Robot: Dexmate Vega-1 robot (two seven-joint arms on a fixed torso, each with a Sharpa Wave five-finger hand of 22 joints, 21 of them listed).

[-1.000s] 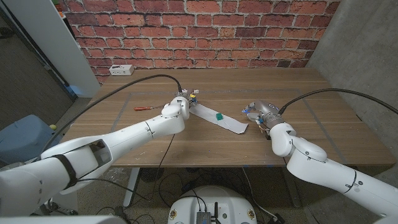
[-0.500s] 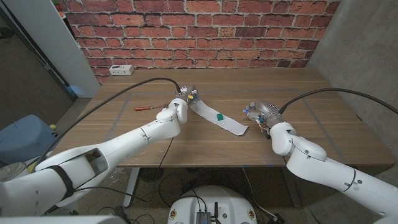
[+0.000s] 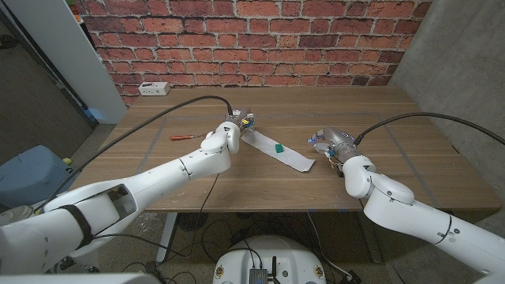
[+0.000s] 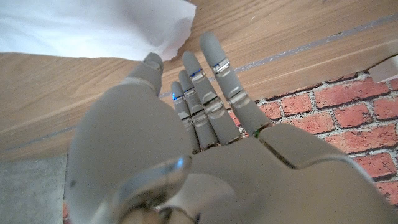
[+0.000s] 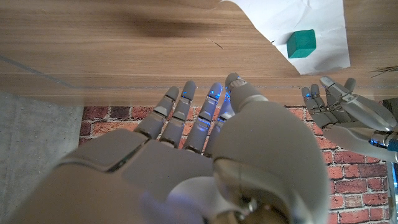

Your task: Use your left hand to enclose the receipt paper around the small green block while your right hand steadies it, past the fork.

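Observation:
A long white receipt paper (image 3: pixel 280 151) lies slantwise on the table, with a small green block (image 3: pixel 278 147) on its middle. My left hand (image 3: pixel 237 125) is at the strip's far left end with its fingers straight and apart, holding nothing. In the left wrist view its fingertips (image 4: pixel 208 46) reach close to the paper's (image 4: pixel 93 28) edge. My right hand (image 3: pixel 325 140) stands just right of the strip's near end, open. The right wrist view shows the right hand (image 5: pixel 205 124) short of the paper (image 5: pixel 323 31), the block (image 5: pixel 301 43), and the left hand (image 5: pixel 348 112) beyond.
A red-handled tool (image 3: pixel 183 137) lies on the table left of my left hand. A white box (image 3: pixel 154 88) sits at the far left corner. Bare wooden table (image 3: pixel 379 118) stretches to the right and towards the brick wall.
My left hand has moved a little up and to the right. The right hand, paper and block have stayed put.

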